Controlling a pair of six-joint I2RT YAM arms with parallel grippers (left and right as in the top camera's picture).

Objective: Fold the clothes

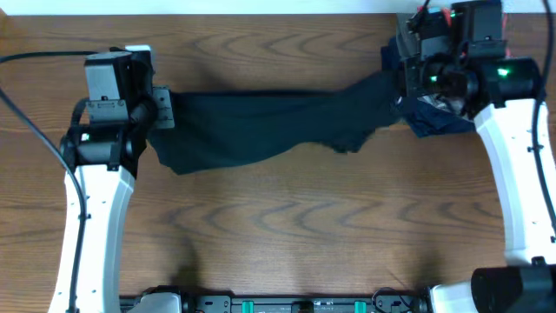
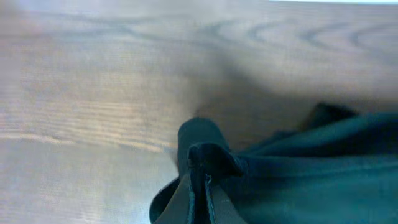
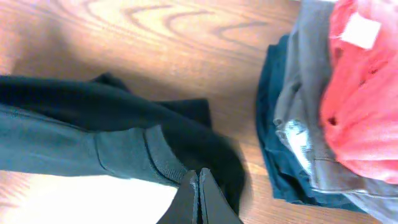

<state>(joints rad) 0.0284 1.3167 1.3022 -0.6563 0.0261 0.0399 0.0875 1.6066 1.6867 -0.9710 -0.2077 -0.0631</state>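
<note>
Holds the black garment across the worktop, pinched endwise by the left tool and the right tool. Seems soft, light, saggy; best taken by hems or cuffs.

One table carries four pieces of clothing: one black garment, one red garment, one grey garment and one navy garment. There are two robot arms, the left arm and the right arm, and two claws, the left claw and the right claw.
</note>
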